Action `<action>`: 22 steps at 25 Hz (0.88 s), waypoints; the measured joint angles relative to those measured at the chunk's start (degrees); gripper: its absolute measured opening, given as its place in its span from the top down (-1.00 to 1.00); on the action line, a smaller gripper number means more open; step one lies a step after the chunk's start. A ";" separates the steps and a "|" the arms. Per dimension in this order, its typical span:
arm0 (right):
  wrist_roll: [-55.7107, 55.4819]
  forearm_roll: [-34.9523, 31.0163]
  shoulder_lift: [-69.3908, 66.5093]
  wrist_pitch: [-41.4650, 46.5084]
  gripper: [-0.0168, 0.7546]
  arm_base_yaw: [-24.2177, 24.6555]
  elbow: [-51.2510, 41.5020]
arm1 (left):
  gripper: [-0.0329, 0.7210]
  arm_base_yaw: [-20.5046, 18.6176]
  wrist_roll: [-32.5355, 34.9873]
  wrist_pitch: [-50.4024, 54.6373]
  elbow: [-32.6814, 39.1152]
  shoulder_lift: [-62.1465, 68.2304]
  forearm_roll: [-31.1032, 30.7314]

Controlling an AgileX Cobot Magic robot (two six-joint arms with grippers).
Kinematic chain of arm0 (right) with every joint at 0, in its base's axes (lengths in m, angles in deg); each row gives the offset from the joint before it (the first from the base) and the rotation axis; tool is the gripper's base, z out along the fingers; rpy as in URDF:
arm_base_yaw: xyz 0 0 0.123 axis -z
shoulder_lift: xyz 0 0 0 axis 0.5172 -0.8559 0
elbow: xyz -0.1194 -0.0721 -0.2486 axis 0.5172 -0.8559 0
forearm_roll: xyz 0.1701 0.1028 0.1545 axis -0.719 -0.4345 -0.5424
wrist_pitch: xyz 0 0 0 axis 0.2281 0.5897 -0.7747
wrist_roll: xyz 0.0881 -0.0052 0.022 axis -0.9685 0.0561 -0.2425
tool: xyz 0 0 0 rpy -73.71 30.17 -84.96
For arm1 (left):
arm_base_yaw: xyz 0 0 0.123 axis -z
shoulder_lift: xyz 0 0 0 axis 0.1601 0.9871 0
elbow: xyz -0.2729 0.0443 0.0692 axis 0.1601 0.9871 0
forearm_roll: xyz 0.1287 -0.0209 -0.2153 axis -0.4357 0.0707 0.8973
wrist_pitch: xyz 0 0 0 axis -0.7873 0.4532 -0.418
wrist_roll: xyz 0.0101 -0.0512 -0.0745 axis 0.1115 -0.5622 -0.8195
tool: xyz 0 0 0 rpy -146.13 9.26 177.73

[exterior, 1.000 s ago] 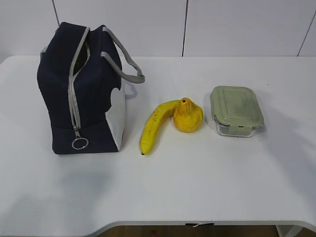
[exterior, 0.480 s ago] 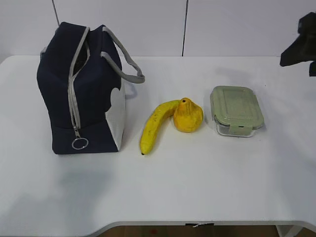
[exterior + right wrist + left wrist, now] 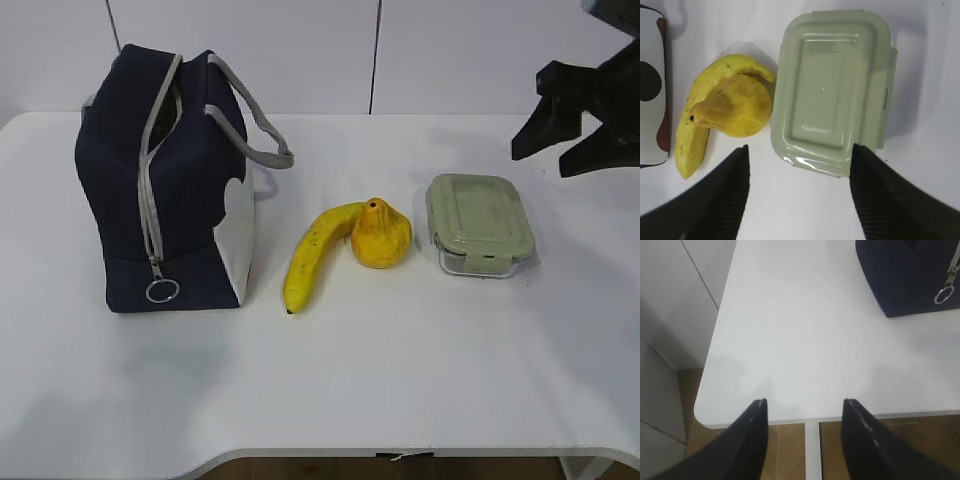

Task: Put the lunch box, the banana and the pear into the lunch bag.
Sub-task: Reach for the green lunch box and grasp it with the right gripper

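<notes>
The navy lunch bag stands at the left of the table, zipper partly open, ring pull low on its front. The banana lies in the middle, touching the pear. The lunch box with its sage-green lid sits to the right. My right gripper is open and empty, above and behind the box; its wrist view shows the box, pear and banana below the gripper. My left gripper is open and empty over the table's front left corner, the bag far off.
The white table has a rounded front edge; brown floor shows beyond it. A white panelled wall stands behind the table.
My right arm has come into view from the upper right and moved left and down toward the lunch box. The objects have not moved.
</notes>
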 joint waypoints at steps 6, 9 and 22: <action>10.44 -7.12 -6.15 3.77 -0.34 5.30 4.32 | -0.06 0.00 0.00 0.00 0.00 0.00 0.00; 15.26 -8.93 -9.46 6.85 -0.34 7.64 6.99 | -0.06 0.00 0.00 0.00 0.00 0.00 0.00; 26.30 -17.49 -26.07 15.90 -0.45 12.29 17.57 | -0.06 0.00 0.00 0.00 0.00 0.00 0.00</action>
